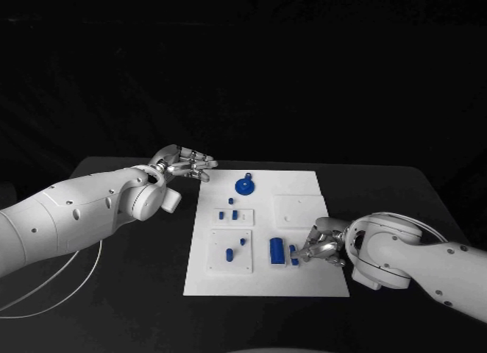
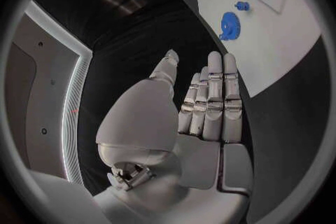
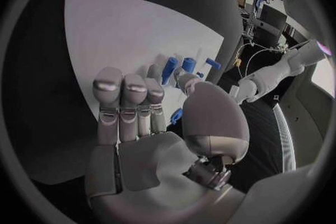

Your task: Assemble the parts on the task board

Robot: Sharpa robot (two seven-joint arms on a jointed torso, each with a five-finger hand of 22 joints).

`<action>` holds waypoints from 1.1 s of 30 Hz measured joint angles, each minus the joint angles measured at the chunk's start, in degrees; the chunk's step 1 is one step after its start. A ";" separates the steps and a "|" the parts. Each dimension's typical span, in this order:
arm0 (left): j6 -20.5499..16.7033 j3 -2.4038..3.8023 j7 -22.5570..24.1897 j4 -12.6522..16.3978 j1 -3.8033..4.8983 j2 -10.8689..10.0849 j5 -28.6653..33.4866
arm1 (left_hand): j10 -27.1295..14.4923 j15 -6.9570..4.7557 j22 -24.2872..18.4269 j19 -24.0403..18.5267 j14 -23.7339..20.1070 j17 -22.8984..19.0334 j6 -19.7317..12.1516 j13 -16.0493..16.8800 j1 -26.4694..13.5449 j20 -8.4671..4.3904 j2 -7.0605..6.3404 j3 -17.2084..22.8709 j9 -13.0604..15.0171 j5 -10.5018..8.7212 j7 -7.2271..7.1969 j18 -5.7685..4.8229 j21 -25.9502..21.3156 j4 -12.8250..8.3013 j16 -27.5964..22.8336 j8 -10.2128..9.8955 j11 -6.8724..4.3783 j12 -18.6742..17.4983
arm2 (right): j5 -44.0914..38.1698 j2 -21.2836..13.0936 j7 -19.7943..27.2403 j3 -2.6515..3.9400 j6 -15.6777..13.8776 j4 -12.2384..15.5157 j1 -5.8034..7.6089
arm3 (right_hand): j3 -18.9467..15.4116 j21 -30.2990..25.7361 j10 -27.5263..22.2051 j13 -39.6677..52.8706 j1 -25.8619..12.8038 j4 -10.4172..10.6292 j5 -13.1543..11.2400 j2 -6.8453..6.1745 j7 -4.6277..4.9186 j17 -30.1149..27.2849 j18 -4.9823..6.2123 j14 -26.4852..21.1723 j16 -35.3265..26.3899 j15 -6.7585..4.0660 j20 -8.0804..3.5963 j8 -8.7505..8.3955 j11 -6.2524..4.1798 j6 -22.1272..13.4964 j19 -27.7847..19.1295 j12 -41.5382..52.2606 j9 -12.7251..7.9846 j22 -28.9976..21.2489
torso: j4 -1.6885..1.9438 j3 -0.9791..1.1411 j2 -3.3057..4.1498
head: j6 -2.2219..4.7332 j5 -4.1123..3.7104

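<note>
The white task board [image 1: 307,193] lies in the middle of the black table. On it I see a blue gear [image 1: 245,184], two small blue pieces [image 1: 229,215] in a raised plate, a blue peg [image 1: 229,254] in the near-left plate and an upright blue block [image 1: 276,250]. My right hand [image 1: 320,248] is over the board's near right part, beside the block, and holds nothing between thumb and finger; a small blue part [image 3: 176,116] stands on the board by the block. My left hand [image 1: 186,163] hovers off the board's far left corner, fingers [image 2: 213,89] straight, holding nothing.
The board [image 2: 294,39] and gear [image 2: 229,24] lie ahead of the left hand. Black table [image 1: 127,294] surrounds the board on all sides. A white cable [image 1: 74,287] hangs under the left arm.
</note>
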 measured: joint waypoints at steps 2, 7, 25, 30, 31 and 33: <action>0.01 0.00 -0.02 -0.18 -0.01 0.01 0.00 | 0.00 0.00 0.00 0.00 0.00 0.00 0.00 0.00 0.00 0.00 0.00 0.00 0.00 0.00 0.00 0.00 0.00 0.00 0.00 0.00 0.00 0.00 | 0.55 -0.53 0.06 0.04 -0.33 0.44 -0.07 | -0.41 0.28 0.00 0.00 0.00 0.09 0.00 0.00 0.00 0.00 0.01 0.00 0.00 0.00 0.00 0.00 0.00 0.00 0.00 0.00 0.00 0.00 | -0.01 0.04 0.00 | 0.05 0.10; 0.02 0.00 -0.04 -0.63 -0.06 -0.04 0.00 | 0.00 0.02 0.00 0.00 -0.02 0.00 0.00 0.00 0.00 0.00 0.00 0.00 0.00 0.00 0.00 0.00 0.00 0.00 0.00 0.00 0.00 0.00 | 1.60 -1.29 0.34 0.23 -1.31 1.45 -0.27 | -0.70 0.31 0.00 0.06 -0.30 0.74 0.00 -0.30 0.04 0.00 0.01 0.00 0.00 0.00 0.00 0.00 0.00 0.34 0.00 0.00 -0.01 0.00 | -0.04 0.07 0.00 | 0.06 0.19; 0.04 -0.02 -0.24 -1.03 -0.25 -0.31 0.00 | 0.00 0.20 0.01 0.00 -0.20 0.00 0.00 0.00 0.00 0.00 0.00 0.15 0.00 0.00 0.00 0.00 0.00 -0.15 0.00 0.00 0.00 0.00 | 3.54 -2.54 1.67 0.96 -2.47 2.22 -0.88 | -0.88 0.31 0.13 0.10 4.61 -3.35 0.00 0.23 -0.24 -0.09 0.01 0.15 -0.23 -0.15 0.01 0.00 -0.13 0.64 0.00 0.00 0.15 -0.13 | 0.05 -0.09 0.00 | -0.32 0.10; 0.04 -0.02 -0.30 -1.04 -0.26 -0.31 0.00 | 0.00 0.20 0.01 0.00 -0.20 0.00 0.00 0.00 0.00 0.00 0.00 0.15 0.00 0.00 0.00 0.00 0.00 -0.15 0.00 0.00 0.00 0.00 | 3.66 -2.48 1.92 0.96 -1.82 2.05 -1.13 | -0.29 0.31 0.21 0.10 4.35 -6.35 0.00 0.80 -0.24 -0.46 0.01 0.15 -0.23 -0.15 0.01 0.00 -0.21 0.65 0.00 0.30 0.15 -0.13 | 0.05 -0.10 -0.01 | -0.38 0.03; 0.04 -0.02 -0.30 -1.04 -0.26 -0.31 0.00 | 0.00 0.20 0.01 0.00 -0.20 0.00 0.00 0.00 0.00 0.00 0.00 0.15 0.00 0.00 0.00 0.00 0.00 -0.15 0.00 0.00 0.00 0.00 | 3.66 -2.35 1.94 0.97 -1.74 1.96 -1.18 | -0.15 0.31 0.21 0.10 4.28 -6.49 0.00 0.88 -0.25 -0.48 0.01 0.15 -0.23 -0.15 0.01 0.00 -0.21 0.65 0.00 0.30 0.15 -0.13 | 0.05 -0.10 -0.01 | -0.41 0.03; 0.04 -0.02 -0.31 -1.04 -0.26 -0.32 0.00 | 0.00 0.20 0.01 0.00 -0.20 0.00 0.00 0.00 0.00 0.00 0.00 0.15 0.00 0.00 0.00 0.00 0.00 -0.15 0.00 0.00 0.00 0.00 | 3.63 -2.05 1.94 0.97 -1.69 1.82 -1.26 | 0.01 0.31 0.21 0.07 4.45 -6.65 0.00 1.16 -0.51 -0.48 0.01 0.15 -0.23 -0.15 0.01 0.00 -0.21 0.91 0.00 0.30 0.39 -0.13 | 0.07 -0.10 -0.01 | -0.44 0.02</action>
